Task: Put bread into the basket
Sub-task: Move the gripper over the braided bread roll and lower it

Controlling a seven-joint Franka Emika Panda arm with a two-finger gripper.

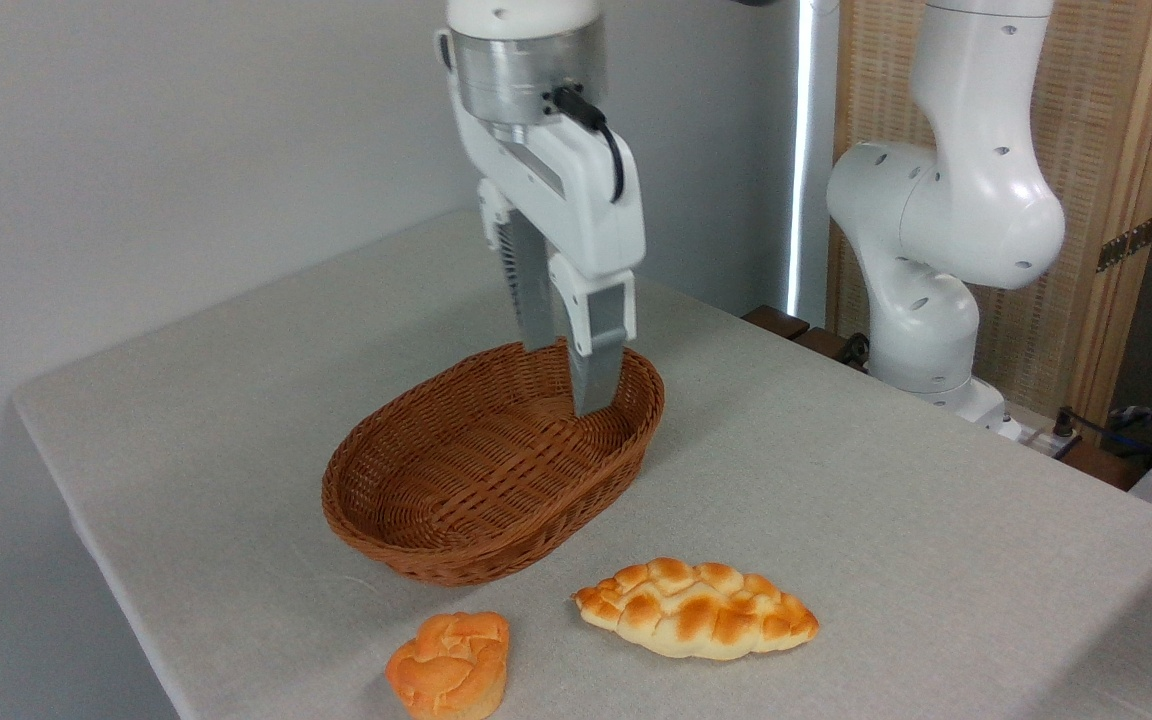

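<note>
Table (886, 500): grey cloth, wall behind.
Basket (416, 520): mid-table, nothing inside.
Bread (696, 608): on cloth, just in front of basket.
Bun (449, 665): in front of basket, beside bread.
Gripper (564, 380): over basket's far end, wide open, holding nothing.

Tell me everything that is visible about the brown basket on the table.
The basket is oval, woven of brown wicker as it looks, with low sloping sides and a braided rim. It is empty and stands upright on the grey table, its long axis running from near left to far right. The gripper hangs over its far end, holding nothing; whether the fingers touch the wicker cannot be told. The braided bread and a small bun lie in front of it, apart from it.
</note>
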